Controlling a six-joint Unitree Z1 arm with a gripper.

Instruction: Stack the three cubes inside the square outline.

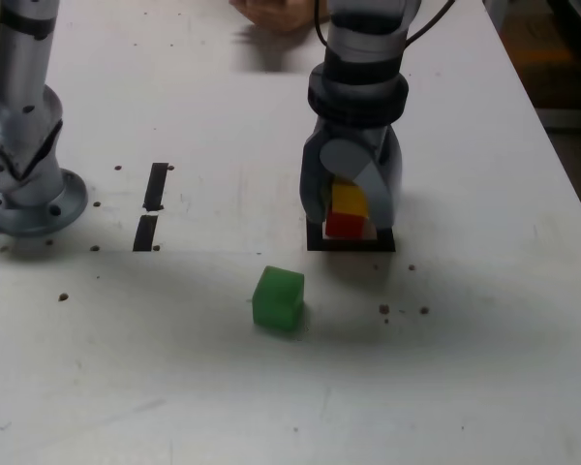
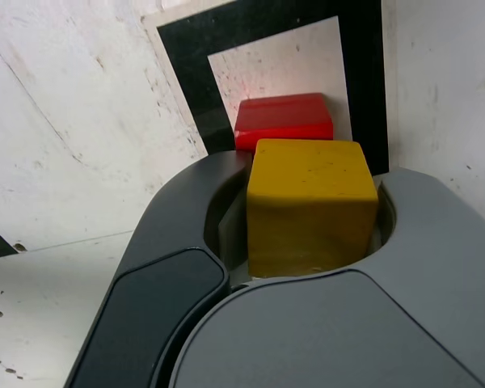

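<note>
I see the gripper [image 1: 350, 205] hanging straight down over the square outline [image 1: 351, 242], right of the table's [image 1: 484, 368] centre in the exterior view. Between its jaws sits the yellow cube [image 1: 349, 200], and it rests on the red cube [image 1: 344, 225], which stands inside the outline's white centre. In the wrist view the yellow cube [image 2: 311, 206] lies snug between the two dark jaws, though I cannot tell whether they are pressing its sides or have just let go — the gap is too slim to read. The red cube [image 2: 283, 121] below it sits a little offset from the yellow one, with its edges roughly parallel to the black border [image 2: 360, 81]. Being cubes, none has a long axis; the two stacked ones stand upright with faces square to the outline.

The green cube [image 1: 278, 298] lies alone on the table, nearer the camera and to the exterior view's left of the outline, well apart from it, turned slightly so one corner faces the camera. Two short black strips [image 1: 151, 208] lie farther left, end to end — near the arm's base [image 1: 24, 194]. A hand [image 1: 276, 14] rests at the table's far edge.
</note>
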